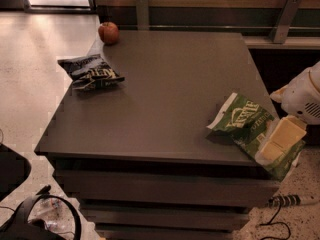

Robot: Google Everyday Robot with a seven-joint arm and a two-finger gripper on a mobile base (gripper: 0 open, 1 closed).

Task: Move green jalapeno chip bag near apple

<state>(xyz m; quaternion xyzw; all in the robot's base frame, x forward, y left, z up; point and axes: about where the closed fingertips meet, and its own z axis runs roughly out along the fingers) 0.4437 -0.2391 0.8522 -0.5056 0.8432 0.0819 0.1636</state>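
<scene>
Sitting flat on the right front corner of the table (175,84), the green jalapeno chip bag (242,119) has its near end hanging past the edge. It looks light, crinkly and soft, so it'll flex and likely slide if pinched shallow. I'd grab the crimped end or a bunched fold, not the puffy middle, since the chips crush. The gripper (277,141) is right on the bag's overhanging end; it's still open and hasn't clamped it. The apple (108,32) is at the far left corner, well apart, close to the back edge, and would probably roll if bumped. The black chip bag (92,74) lies just in front of the apple near the left edge. A diagonal path over the bare middle looks open.
</scene>
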